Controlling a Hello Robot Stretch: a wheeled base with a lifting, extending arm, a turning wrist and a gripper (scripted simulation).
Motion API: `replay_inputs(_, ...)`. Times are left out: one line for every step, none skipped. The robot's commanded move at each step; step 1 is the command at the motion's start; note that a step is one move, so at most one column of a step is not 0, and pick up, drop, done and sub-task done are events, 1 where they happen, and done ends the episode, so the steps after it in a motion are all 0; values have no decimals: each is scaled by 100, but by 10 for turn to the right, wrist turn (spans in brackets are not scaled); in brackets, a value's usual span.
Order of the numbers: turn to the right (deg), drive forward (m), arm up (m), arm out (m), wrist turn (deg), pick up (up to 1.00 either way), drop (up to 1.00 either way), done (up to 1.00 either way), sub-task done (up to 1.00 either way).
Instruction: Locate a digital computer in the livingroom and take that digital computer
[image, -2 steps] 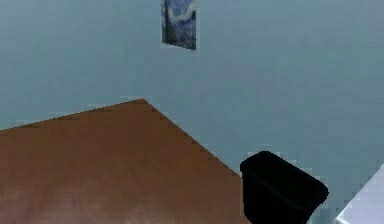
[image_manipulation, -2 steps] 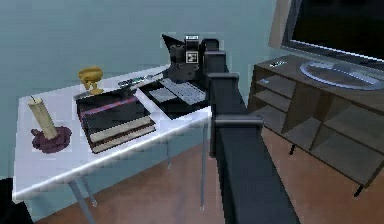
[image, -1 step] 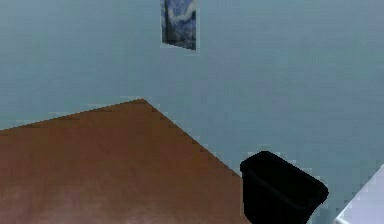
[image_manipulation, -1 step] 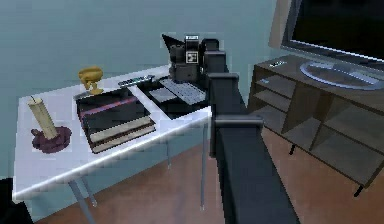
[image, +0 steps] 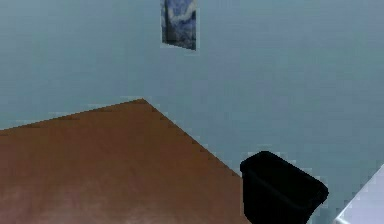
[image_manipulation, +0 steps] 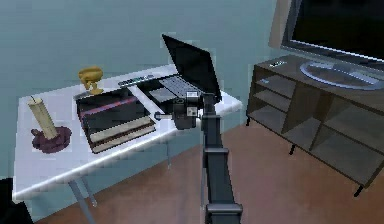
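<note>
Pale counter (image_manipulation: 55, 172) carries the open laptop (image_manipulation: 188, 68); our claw (image_manipulation: 176, 112) sits at the laptop's near edge. We cannot tell whether it holds anything.

You are looking ahead and somewhat down in the forward view, facing a corner of blue wall (image: 280, 90) and brown floor (image: 90, 160), a black bin (image: 283, 188) sitting near. In the arm side view you are looking sideways and down along the arm (image_manipulation: 218, 170), facing the white table (image_manipulation: 70, 165) and open laptop (image_manipulation: 192, 65) closely; both are sharing that floor.
</note>
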Motion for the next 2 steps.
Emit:
replay_inputs(0,0,0,0,0,100,0,0,0)
replay_inputs(0,0,10,0,0,0,0,0,0)
